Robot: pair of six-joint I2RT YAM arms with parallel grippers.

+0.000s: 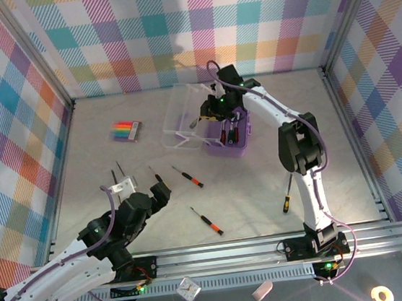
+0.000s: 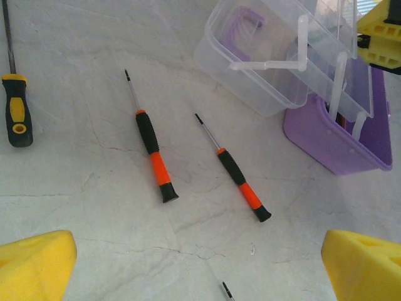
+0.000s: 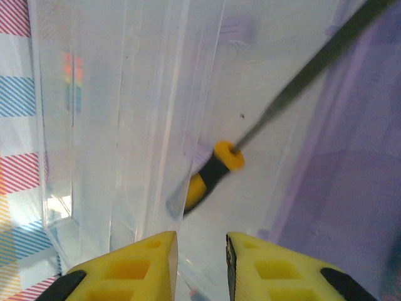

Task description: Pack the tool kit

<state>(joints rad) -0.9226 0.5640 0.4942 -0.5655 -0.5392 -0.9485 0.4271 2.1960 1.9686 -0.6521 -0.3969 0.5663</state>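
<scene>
Two slim black-and-orange screwdrivers (image 2: 153,150) lie on the worktop (image 2: 75,188) just ahead of the released left pincer (image 2: 200,273), handles toward it.

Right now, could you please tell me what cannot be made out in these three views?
Purple box contents: top view, right gripper partly covers them.
Yellow-handled screwdriver: right wrist view, blurred behind the clear lid.
Black-yellow screwdriver: left wrist view, top edge cuts its shaft.
Screwdriver tip: left wrist view, bottom edge hides the rest.
</scene>
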